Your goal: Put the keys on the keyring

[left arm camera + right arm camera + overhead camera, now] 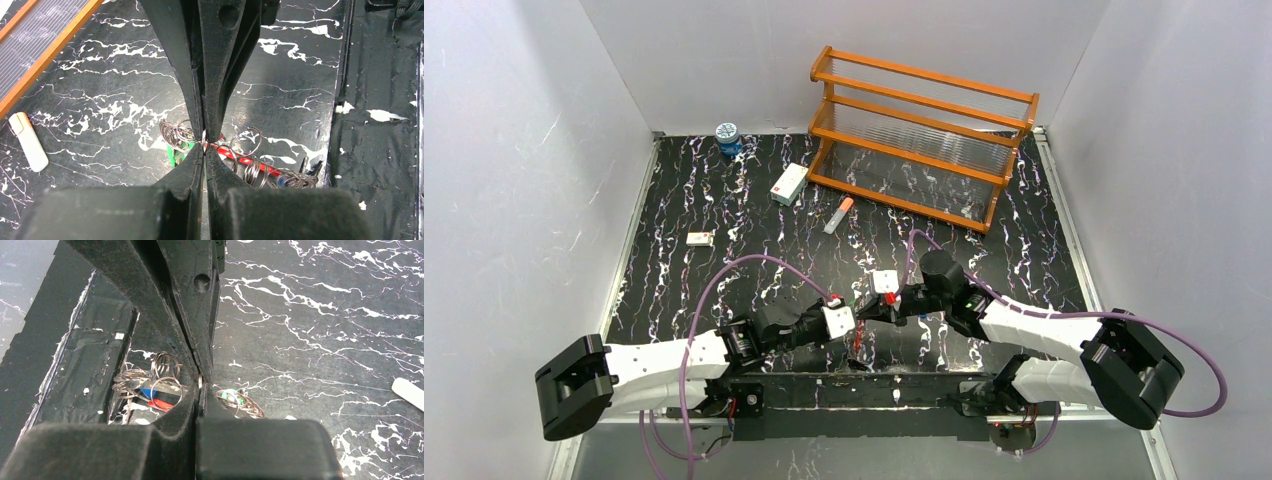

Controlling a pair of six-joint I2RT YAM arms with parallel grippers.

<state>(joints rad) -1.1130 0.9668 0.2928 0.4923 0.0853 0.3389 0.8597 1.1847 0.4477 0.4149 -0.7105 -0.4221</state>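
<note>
Keys [287,179] bunch along the keyring [242,160] clenched by left pincer [204,145] and right pincer [200,385], orange rack [921,135] and tube [838,215] well behind.

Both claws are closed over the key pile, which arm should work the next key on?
Right, probably: the left claw pinches the keyring and can steady it, while the right claw sits closed beside a green-headed key.

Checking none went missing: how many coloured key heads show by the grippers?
2. In the left wrist view, a green head lies left of the left gripper, jaws shut; a blue head lies to its right among the steel rings. More may be hidden beneath.
</note>
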